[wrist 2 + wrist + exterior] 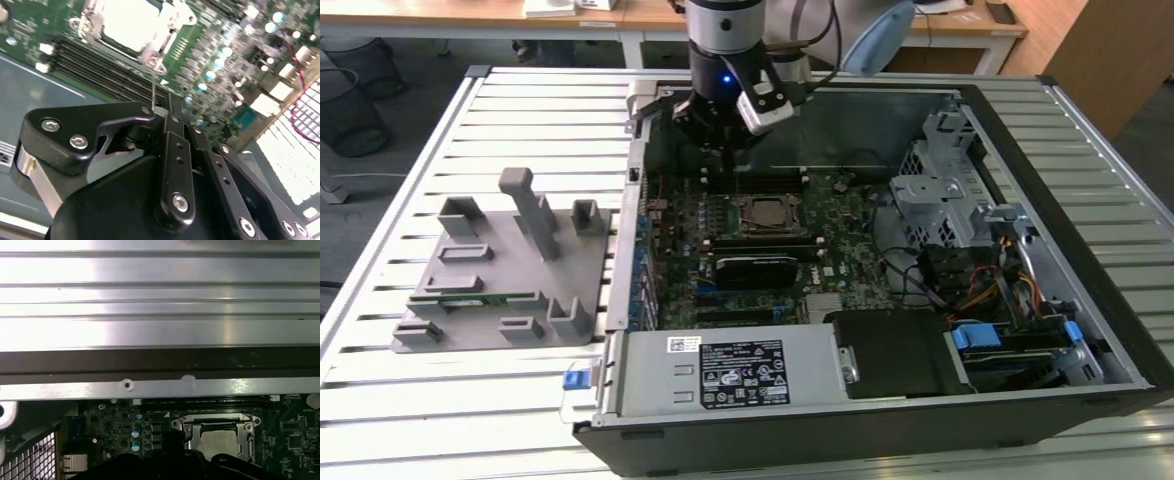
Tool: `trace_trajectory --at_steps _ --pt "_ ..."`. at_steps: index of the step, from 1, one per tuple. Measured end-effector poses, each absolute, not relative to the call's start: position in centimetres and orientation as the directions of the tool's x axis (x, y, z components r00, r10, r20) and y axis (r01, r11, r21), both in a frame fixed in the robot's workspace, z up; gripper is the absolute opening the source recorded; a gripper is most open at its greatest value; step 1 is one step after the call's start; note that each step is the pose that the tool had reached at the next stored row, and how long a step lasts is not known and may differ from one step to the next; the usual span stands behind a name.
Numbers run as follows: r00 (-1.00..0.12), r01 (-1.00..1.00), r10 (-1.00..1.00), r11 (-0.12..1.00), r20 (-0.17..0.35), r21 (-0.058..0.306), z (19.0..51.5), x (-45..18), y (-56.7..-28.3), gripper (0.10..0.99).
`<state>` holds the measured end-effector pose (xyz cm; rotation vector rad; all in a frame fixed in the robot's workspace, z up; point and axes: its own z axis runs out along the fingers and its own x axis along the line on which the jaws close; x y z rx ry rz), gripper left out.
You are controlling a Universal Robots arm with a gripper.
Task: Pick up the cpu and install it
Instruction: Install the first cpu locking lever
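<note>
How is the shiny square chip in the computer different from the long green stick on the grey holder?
The cpu is a silvery square; the memory stick is long, narrow and green. The cpu lies flat in its socket on the motherboard inside the computer case, right by the gripper; the memory stick sits outside the case in the grey holder on the table, far from the gripper. Both are small, flat computer parts.

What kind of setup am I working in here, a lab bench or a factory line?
Most likely a lab or workshop bench: an open computer case lies on a slatted metal table, beside a grey parts fixture, with wooden desks behind.
</note>
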<state>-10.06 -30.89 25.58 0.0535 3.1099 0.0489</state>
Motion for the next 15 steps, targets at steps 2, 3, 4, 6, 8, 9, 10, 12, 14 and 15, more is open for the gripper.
trace_trajectory --at_steps 2,3,4,6,8,9,10,12,14,15 --pt "-0.999 0.034 0.034 0.999 -0.03 0.032 25.6 -9.3 -30.9 0.106" --pt "-0.999 0.033 0.034 0.999 -0.03 0.032 25.6 -8.8 -30.9 0.106" --pt "-0.999 0.032 0.033 0.999 -0.03 0.032 25.6 -8.4 -30.9 0.106" --pt "-0.999 0.031 0.033 0.999 -0.03 0.034 25.6 -7.7 -30.9 0.106" --pt "-0.999 0.031 0.033 0.998 -0.029 0.062 25.6 -7.5 -30.9 0.106" --pt "-0.999 0.031 0.033 0.996 -0.029 0.078 25.6 -7.5 -30.9 0.106" --pt "-0.999 0.031 0.033 0.996 -0.029 0.086 25.5 -7.5 -30.9 0.106" --pt "-0.999 0.031 0.033 0.996 -0.029 0.088 25.5 -7.4 -31.0 0.106" --pt "-0.999 0.031 0.033 0.996 -0.028 0.087 25.4 -7.4 -31.0 0.106" --pt "-0.999 0.03 0.033 0.996 -0.028 0.087 25.3 -7.3 -31.0 0.106"
